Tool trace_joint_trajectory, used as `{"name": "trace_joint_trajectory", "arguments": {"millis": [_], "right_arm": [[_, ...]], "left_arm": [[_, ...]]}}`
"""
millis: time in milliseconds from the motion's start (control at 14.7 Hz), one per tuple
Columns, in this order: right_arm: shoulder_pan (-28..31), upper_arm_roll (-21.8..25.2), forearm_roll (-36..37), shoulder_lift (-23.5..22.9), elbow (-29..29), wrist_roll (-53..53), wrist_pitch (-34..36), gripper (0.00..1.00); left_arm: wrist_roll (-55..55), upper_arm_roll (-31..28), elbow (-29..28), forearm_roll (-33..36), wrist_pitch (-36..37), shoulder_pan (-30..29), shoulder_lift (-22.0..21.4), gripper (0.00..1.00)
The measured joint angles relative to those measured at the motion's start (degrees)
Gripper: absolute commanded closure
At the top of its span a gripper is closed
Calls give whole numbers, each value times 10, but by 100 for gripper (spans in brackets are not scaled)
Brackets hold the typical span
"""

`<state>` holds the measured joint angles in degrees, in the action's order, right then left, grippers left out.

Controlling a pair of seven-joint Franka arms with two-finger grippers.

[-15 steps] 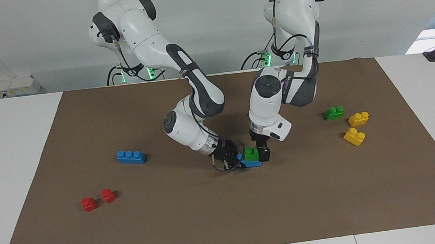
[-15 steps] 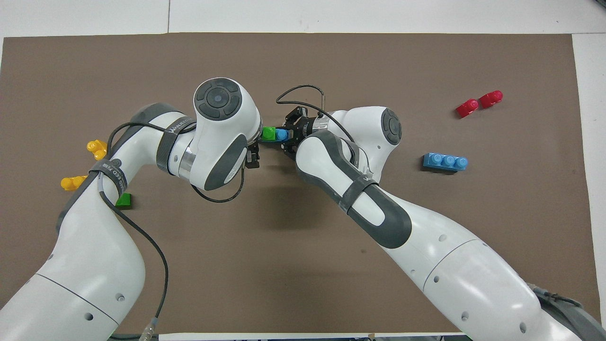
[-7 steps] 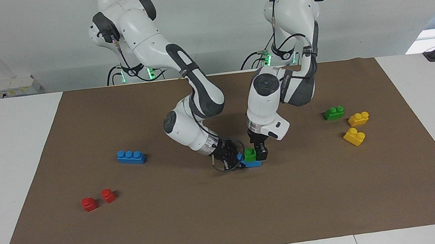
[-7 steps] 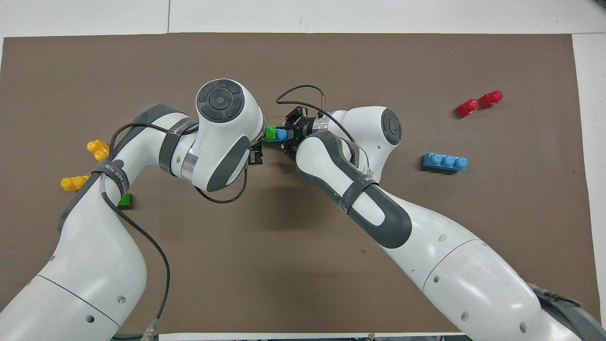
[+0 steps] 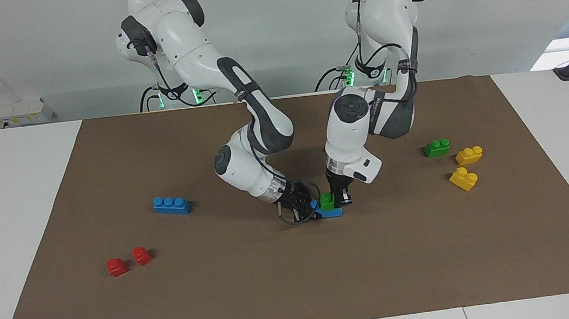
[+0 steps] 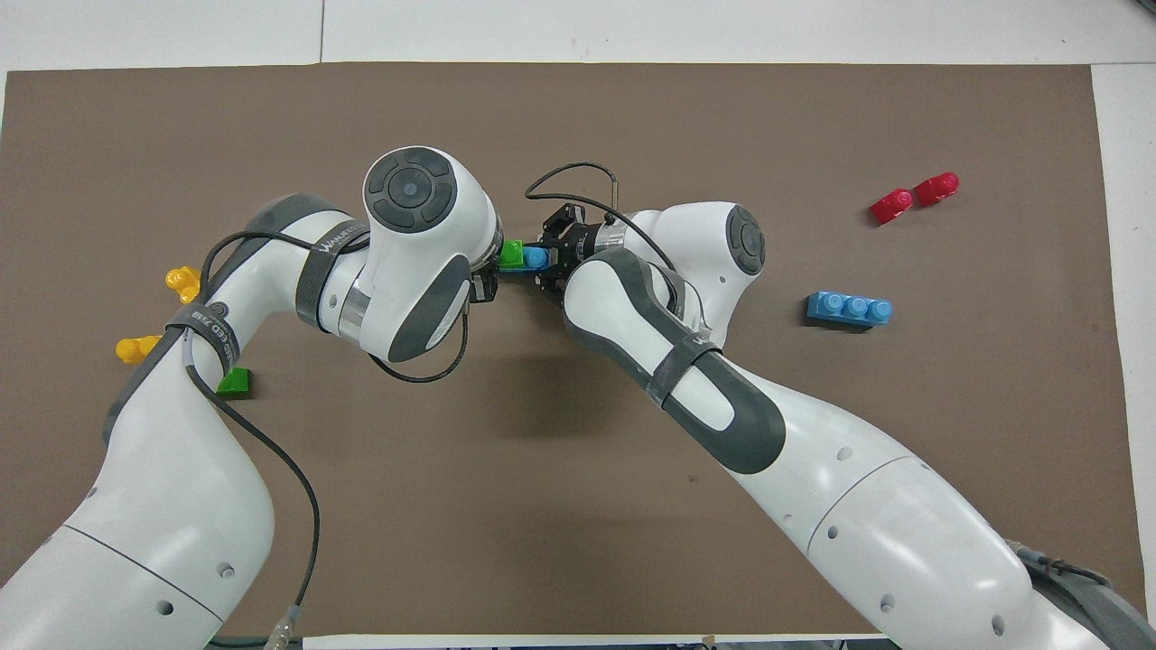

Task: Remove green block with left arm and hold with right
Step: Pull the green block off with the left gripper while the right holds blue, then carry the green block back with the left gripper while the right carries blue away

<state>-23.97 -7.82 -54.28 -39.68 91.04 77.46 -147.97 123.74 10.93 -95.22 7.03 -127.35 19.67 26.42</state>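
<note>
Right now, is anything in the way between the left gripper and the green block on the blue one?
Nothing visible. The left gripper is shut on the green block, which sits on the blue block. The right gripper holds that blue block from the right arm's end. The space above looks clear for lifting.

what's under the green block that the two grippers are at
The green block sits on a blue brick lying on the brown mat. The right gripper covers the blue brick's other end; the left gripper grips the green block.

I count two green blocks (image 5: 327,201) (image 5: 436,147), two yellow (image 5: 469,155) (image 5: 463,178), two red (image 5: 116,266) (image 5: 141,255), and apparently two blue bricks (image 5: 172,205) (image 5: 330,212), one largely hidden.
</note>
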Motion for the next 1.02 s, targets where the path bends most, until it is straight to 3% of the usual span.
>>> {"name": "trace_joint_trajectory", "arguments": {"millis": [272, 611, 1019], "right_arm": [[1, -1, 0, 2, -19, 2, 5, 100], [23, 4, 3, 5, -24, 5, 35, 100], [148, 7, 92, 47, -49, 6, 198, 100]], "left_arm": [[0, 5, 0, -3, 8, -13, -30, 100], [-7, 4, -1, -11, 77, -27, -96, 100], [-209, 2, -6, -27, 182, -93, -140, 100]]}}
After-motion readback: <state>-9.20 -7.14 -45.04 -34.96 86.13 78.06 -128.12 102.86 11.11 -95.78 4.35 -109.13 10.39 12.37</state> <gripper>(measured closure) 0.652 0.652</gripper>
